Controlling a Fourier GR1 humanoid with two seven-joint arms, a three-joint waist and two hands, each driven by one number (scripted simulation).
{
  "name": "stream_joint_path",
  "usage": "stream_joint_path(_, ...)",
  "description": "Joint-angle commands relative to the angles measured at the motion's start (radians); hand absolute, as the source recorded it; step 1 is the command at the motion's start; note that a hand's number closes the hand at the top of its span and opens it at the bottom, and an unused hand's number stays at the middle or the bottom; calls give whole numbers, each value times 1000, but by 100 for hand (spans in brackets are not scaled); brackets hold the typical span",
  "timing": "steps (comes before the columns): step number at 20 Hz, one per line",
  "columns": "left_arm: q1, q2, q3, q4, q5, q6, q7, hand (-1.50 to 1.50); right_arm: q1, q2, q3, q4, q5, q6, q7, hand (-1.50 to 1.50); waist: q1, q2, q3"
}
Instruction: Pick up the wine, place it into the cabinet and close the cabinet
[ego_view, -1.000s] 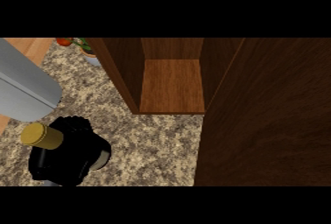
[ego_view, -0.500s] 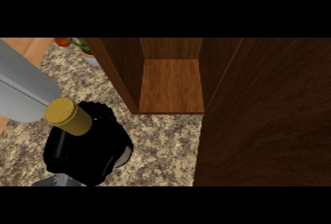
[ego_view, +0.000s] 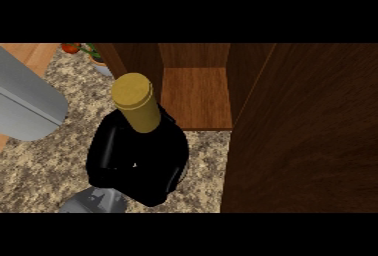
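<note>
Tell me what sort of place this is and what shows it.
Most likely a kitchen. A speckled granite-look counter runs beneath an open wooden cabinet with its door swung out, and a dark wine bottle with a gold top is raised in front of the cabinet's shelf.

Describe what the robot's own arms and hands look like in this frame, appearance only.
Little of them shows. A small angular grey arm segment sits at the bottom edge. Black shapes merge with the dark bottle, so no hand can be told apart from it.
</note>
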Motion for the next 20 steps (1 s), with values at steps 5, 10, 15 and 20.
stream_joint_path(5, -175, -8, -102, 83, -40, 202, 29, 150, 37, -4, -17, -105, -108, 14, 32, -150, -1, 1, 0)
stream_joint_path(10, -237, -8, -164, 153, -32, 334, 24, 150, 21, -26, -68, -118, -139, 10, 71, -150, -3, 0, 0)
stream_joint_path(15, -288, -8, -110, 255, -15, 304, -28, 150, -22, -11, -37, -75, -108, -1, 64, -150, 1, 1, 0)
stream_joint_path(20, -393, -8, -93, 331, 0, 352, -19, 150, -24, -6, -21, -78, -87, 7, 54, -150, -2, 2, -1)
